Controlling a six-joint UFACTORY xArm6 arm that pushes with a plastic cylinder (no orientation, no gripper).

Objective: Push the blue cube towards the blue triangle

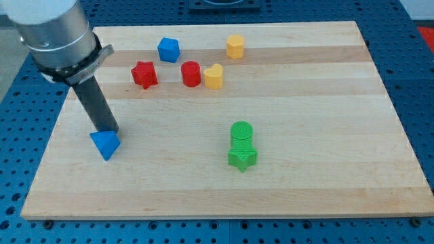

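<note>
The blue cube (168,49) sits near the view's top, left of centre, on the wooden board (325,122). The blue triangle (105,144) lies at the view's lower left. My tip (108,131) is at the triangle's upper edge, touching or nearly touching it, and far below and left of the blue cube. The dark rod rises up-left to the grey arm body at the view's top left.
A red star (144,74), a red cylinder (191,73) and a yellow heart (213,76) lie in a row below the blue cube. A yellow hexagonal block (235,47) sits at its right. A green cylinder (241,132) and green star (242,156) sit at centre-bottom.
</note>
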